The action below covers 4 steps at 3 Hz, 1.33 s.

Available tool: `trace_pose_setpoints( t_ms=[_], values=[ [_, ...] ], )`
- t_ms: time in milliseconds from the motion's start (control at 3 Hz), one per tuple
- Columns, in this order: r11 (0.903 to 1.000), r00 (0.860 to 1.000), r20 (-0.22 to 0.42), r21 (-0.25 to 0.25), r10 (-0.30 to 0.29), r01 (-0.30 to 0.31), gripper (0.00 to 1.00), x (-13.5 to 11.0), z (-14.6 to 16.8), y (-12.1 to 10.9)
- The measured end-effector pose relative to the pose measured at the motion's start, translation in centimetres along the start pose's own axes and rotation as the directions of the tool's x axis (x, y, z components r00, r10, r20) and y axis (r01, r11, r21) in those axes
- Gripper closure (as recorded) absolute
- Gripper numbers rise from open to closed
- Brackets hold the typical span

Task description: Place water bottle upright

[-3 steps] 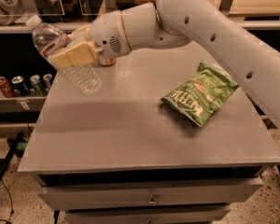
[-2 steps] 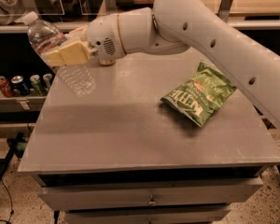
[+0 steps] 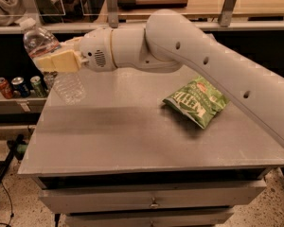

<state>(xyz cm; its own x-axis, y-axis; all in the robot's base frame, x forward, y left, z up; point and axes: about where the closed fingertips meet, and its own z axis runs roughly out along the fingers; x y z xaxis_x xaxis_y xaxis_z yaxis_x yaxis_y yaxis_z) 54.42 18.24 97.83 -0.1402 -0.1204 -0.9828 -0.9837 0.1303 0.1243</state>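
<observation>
The water bottle (image 3: 61,77) is a clear ribbed plastic bottle with a white cap. It is held tilted, cap up and to the left, above the far left corner of the grey table (image 3: 132,141). My gripper (image 3: 57,60) is shut on the water bottle around its middle, its tan fingers (image 3: 61,63) covering the label band. The bottle's base hangs just above the table's left edge. The white arm reaches in from the right across the table's back.
A green chip bag (image 3: 196,100) lies on the right part of the table. Several drink cans (image 3: 19,86) stand on a low shelf left of the table. Drawers (image 3: 151,200) sit under the tabletop. A counter with posts runs behind.
The gripper has carried the bottle slightly left, and the bottle now stands closer to upright than a second ago. The chip bag has not moved.
</observation>
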Motion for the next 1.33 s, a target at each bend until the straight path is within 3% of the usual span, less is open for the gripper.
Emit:
trace_pose_setpoints(
  t_ms=[1000, 1333],
  values=[
    [0.9991, 0.999, 0.042, 0.036, -0.024, 0.022, 1.00, -0.2, 0.0, -0.7],
    [0.9969, 0.985, 0.158, 0.054, -0.064, 0.056, 1.00, -0.1, 0.0, -2.2]
  ],
)
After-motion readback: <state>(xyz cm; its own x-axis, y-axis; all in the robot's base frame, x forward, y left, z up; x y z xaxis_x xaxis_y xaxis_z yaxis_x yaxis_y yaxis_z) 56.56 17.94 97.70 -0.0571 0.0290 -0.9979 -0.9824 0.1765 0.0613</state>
